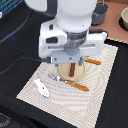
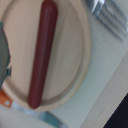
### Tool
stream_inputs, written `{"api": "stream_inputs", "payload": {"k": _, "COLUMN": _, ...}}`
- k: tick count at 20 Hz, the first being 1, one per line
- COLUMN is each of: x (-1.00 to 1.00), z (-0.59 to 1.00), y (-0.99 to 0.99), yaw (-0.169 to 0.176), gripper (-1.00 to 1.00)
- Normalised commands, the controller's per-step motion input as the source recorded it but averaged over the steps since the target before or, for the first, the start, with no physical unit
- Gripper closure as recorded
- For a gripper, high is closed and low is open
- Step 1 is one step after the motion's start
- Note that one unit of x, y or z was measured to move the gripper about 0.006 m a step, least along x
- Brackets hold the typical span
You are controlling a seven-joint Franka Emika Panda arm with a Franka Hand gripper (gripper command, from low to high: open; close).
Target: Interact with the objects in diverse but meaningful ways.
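A dark brown sausage-like stick (image 1: pixel 73 70) lies lengthwise on the round tan plate (image 1: pixel 64 74) in the middle of the placemat; the wrist view shows the stick (image 2: pixel 42 52) resting free on the plate (image 2: pixel 75 65). My gripper (image 1: pixel 72 62) hangs just above the plate, its fingers spread to either side of the stick and holding nothing. A dark shape at the edge of the wrist view looks like one finger (image 2: pixel 4 55). A white-and-blue fish-like piece (image 1: pixel 42 88) lies on the mat toward the exterior view's left, apart from the gripper.
An orange-handled fork (image 1: pixel 78 86) lies in front of the plate. Another orange handle (image 1: pixel 93 61) shows behind the plate. The striped placemat (image 1: pixel 95 100) sits on a black table. A dark pot (image 1: pixel 99 14) and a tan bowl (image 1: pixel 124 19) stand at the back.
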Motion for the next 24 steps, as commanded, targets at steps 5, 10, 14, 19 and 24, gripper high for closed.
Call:
{"api": "stream_inputs", "payload": {"k": 5, "x": -0.58, "z": -0.30, "y": -0.55, "yaw": 0.079, "gripper": -1.00}}
{"api": "stream_inputs", "payload": {"k": 10, "x": -0.65, "z": -0.10, "y": -0.53, "yaw": 0.045, "gripper": -1.00}}
{"api": "stream_inputs", "payload": {"k": 14, "x": -0.63, "z": -0.02, "y": -0.50, "yaw": 0.039, "gripper": -1.00}}
{"api": "stream_inputs", "payload": {"k": 19, "x": -0.41, "z": -0.26, "y": -0.25, "yaw": 0.015, "gripper": -1.00}}
{"api": "stream_inputs", "payload": {"k": 24, "x": -0.51, "z": -0.49, "y": -0.04, "yaw": 0.022, "gripper": -1.00}}
